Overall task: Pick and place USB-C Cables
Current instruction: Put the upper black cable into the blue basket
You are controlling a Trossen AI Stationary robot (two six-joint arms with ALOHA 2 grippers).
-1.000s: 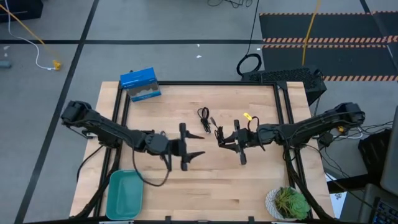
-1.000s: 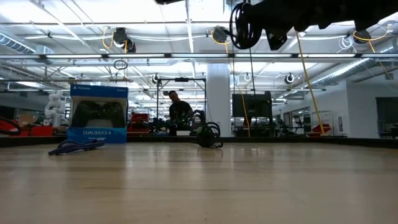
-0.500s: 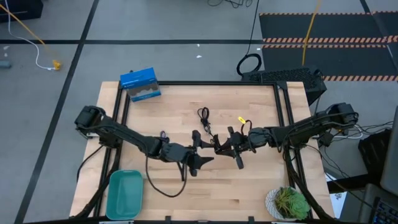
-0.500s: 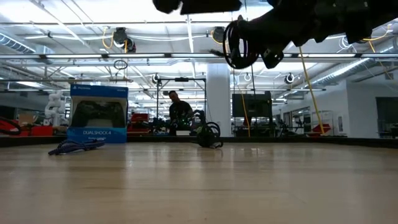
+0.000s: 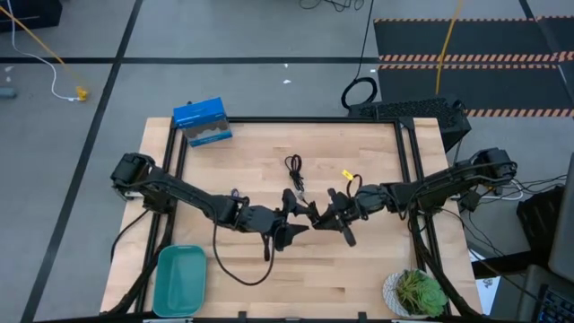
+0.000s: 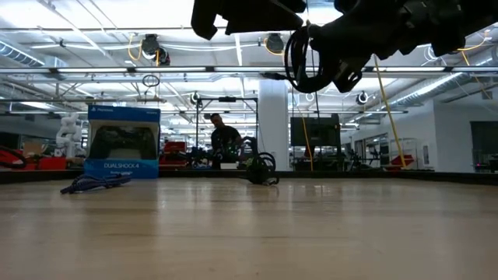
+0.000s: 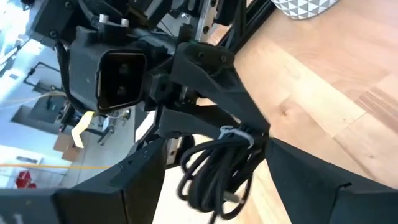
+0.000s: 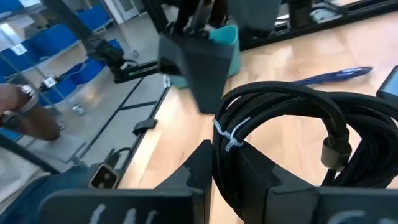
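The right end effector [image 5: 316,212] is clamped on a black cable bundle [image 8: 280,130], up in the air over the middle of the worktop [image 5: 377,269]; the left end effector [image 5: 289,215] has its fingers apart around it; the bundle is light, soft and floppy; hold it near the white tie [image 8: 225,134].

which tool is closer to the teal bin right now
Left. The left tool hangs over the table's middle, up and right of the teal bin at the near-left corner; the right tool, holding a black cable bundle, is farther right.

Two dark arms, looping cables
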